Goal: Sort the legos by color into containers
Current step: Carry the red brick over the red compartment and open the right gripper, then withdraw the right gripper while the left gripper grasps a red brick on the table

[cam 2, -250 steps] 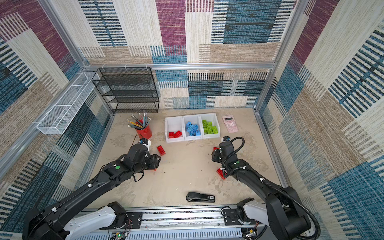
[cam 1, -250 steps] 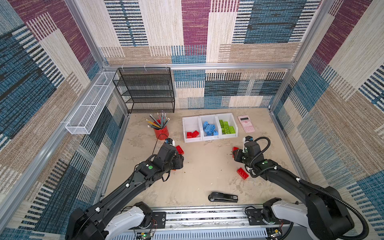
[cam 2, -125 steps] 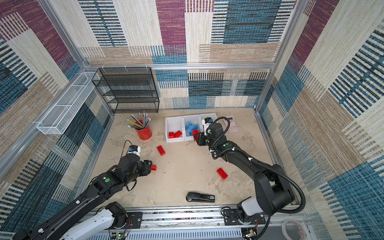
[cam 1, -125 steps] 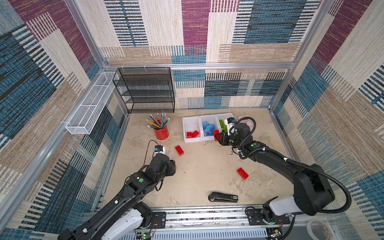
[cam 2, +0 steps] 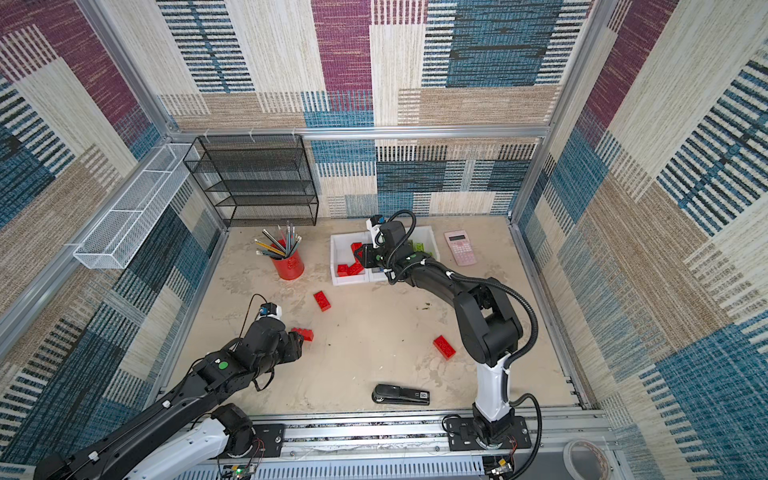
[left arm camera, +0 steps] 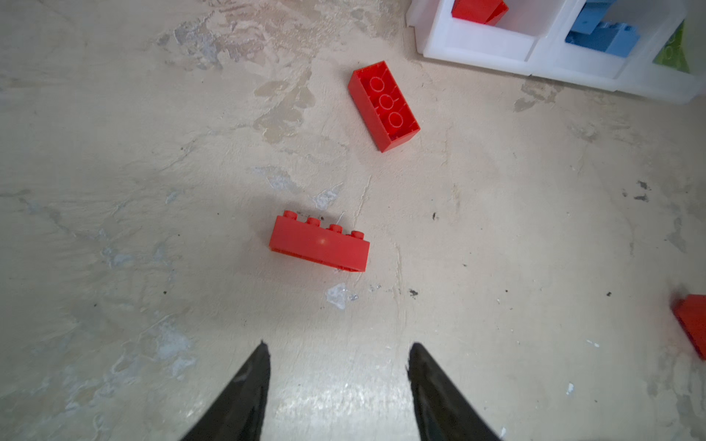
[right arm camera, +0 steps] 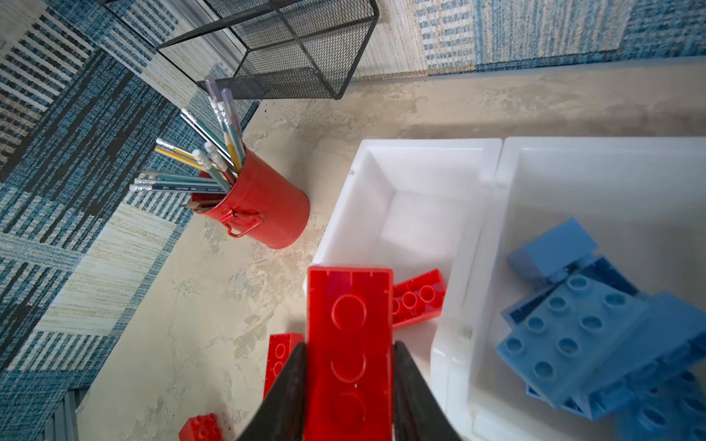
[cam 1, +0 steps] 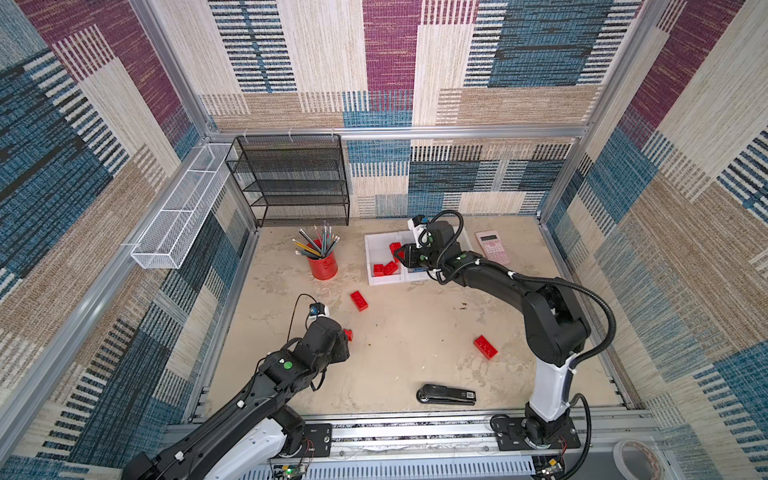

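Right gripper (right arm camera: pixel 349 345) is clamped on a red rectangular hard-plastic lego brick (right arm camera: pixel 349 305) by its long sides, over the edge of the white open-top plastic bin (right arm camera: pixel 420 147) holding other reds. Left gripper (left arm camera: pixel 339 345) is spread and empty, short of a second red brick (left arm camera: pixel 319 244) lying side-down on the table. The bricks look light, rigid and slick. Pinch the flat long faces at mid-length, not the studs.

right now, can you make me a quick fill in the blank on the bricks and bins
The right pincer is shut on a ___ brick.
The middle bin holds ___ bricks.
The left pincer is ___ and holds nothing.
On the table, ___ red bricks lie loose.
Missing: red; blue; open; three.
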`<state>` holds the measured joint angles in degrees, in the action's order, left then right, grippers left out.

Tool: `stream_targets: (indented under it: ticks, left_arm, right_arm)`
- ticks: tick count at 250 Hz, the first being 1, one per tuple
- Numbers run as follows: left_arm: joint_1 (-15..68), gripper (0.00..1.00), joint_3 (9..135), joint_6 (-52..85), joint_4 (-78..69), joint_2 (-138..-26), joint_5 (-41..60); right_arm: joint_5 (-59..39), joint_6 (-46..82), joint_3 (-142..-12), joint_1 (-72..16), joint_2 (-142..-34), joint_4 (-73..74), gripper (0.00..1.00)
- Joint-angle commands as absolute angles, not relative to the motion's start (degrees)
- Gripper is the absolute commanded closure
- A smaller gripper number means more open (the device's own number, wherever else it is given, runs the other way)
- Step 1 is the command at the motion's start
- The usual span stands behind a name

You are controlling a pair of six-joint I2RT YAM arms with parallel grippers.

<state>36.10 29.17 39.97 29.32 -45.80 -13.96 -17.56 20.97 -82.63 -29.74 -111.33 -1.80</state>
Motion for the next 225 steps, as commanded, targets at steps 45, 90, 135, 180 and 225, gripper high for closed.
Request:
stream_targets:
  ticks: [45, 90, 135, 180, 225]
  left_arm:
    - [35.95, 0.4, 27.87, 41.4, 27.33, -47.65, -12.9]
    - [35.85, 0.4, 27.94, 41.21, 27.47, -48.67, -12.84]
    - [35.77, 0.38, 27.78, 41.13, 26.61, -50.33, -12.57]
    - [35.68, 0.35, 28.37, 41.52, 23.62, -55.69, -11.52]
    - [35.53, 0.31, 29.68, 43.12, 18.6, -63.21, -11.42]
  right_arm:
    - [-19.05, 21.23, -93.49, -29.88, -120.4, -5.59, 0.6]
    - [-19.59, 21.1, -97.53, -29.89, -123.35, -7.33, 0.52]
    - [-19.62, 20.82, -98.03, -29.89, -122.79, -7.47, 0.46]
    - [-18.79, 19.49, -92.63, -29.88, -117.28, -5.26, 0.42]
    - [-17.01, 18.08, -83.09, -29.88, -109.26, -2.5, 0.38]
